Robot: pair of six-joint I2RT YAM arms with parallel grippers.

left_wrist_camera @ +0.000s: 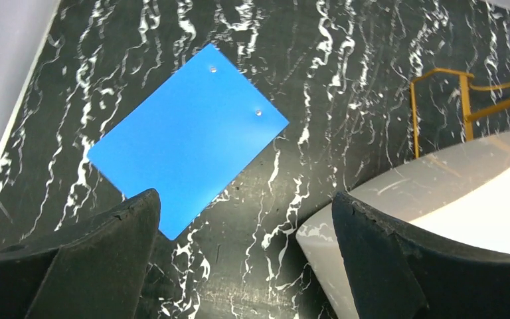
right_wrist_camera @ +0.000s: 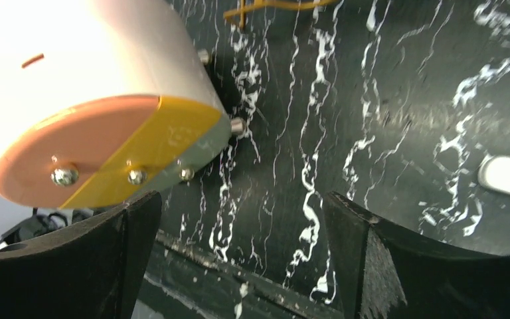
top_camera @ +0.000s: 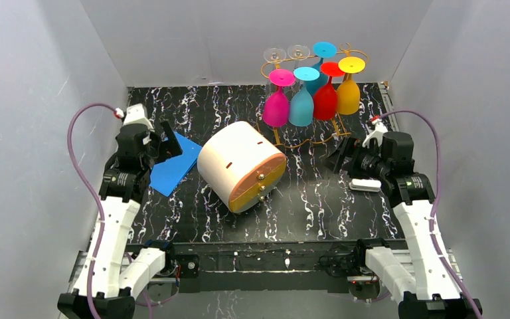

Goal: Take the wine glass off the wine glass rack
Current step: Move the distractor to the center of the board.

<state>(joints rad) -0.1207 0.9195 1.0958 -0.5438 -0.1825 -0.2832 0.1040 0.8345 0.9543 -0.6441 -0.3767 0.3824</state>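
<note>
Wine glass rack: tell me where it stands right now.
In the top view the wine glass rack stands at the far edge of the table, right of centre, just behind the white cylinder.

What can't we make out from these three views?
wine glass rack: left wrist view, cut off by frame edge and white drum.
clear glasses: top view, bowls hidden behind the coloured glasses.
small white object: right wrist view, cut by right edge; top view, too small to identify.

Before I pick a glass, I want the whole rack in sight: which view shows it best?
Top external: the rack stands whole at the back, glasses hanging. Left wrist catches only a few wires at its right edge; right wrist, a sliver at the top edge.
</note>
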